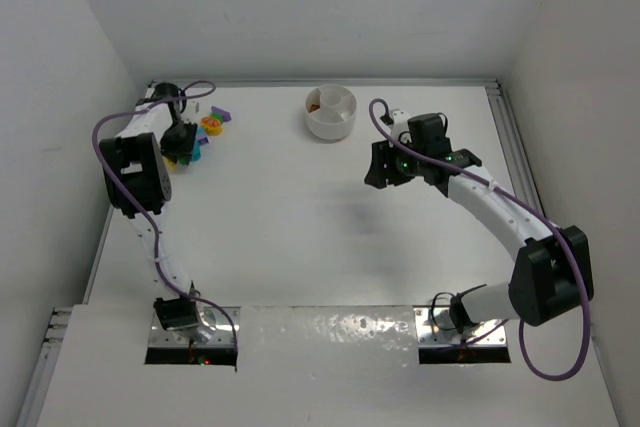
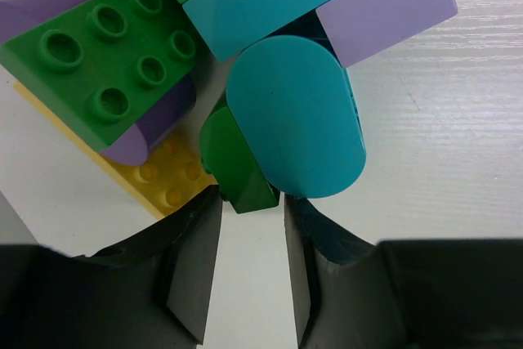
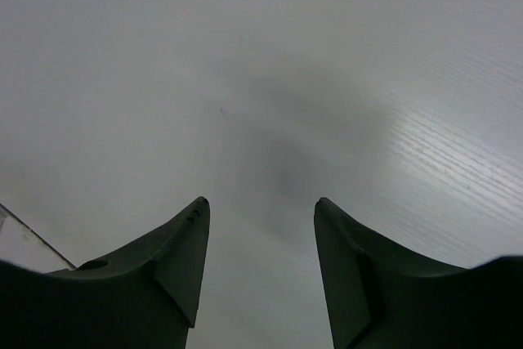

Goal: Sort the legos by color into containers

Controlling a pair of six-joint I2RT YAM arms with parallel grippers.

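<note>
- worktop (image 1: 300,237): white and looks slick. I expect bricks to skid if nudged sideways, so work vertically and don't sweep.
- dish (image 1: 330,128): far centre, well apart from the bricks on its left. There's something orange-ish in a left wedge, too small to tell more. The green one goes in a wedge holding no other colour.
- right end effector (image 3: 260,202): released, nothing between the jaws, hovering over bare worktop just right of the dish. Best to keep it out of the left arm's route to the dish.
- left end effector (image 2: 251,195): down at the lego pile (image 1: 210,129), far left. Jaws stand narrowly apart.
- lego pile: tightly heaped. The green studded brick (image 2: 106,59) lies over lilac pieces and the yellow plate (image 2: 163,181), with a big teal block across the far side. Pulling one is likely to drag its neighbours.
- teal rounded brick (image 2: 294,120): touches the target's right side and sits just beyond the right fingertip. Risk is pinching both, so bias slightly left.
- dark green brick (image 2: 237,161): this looks like the pick in hand.
  - Its near end sits between the fingertips and nearly fills the gap. Can't tell whether it's clenched yet.
  - The hold would be on that end only, which is shallow.
  - Push in a little deeper before clamping, then lift straight up and slow.
  - Check that nothing rides along before carrying it right to the dish.
</note>
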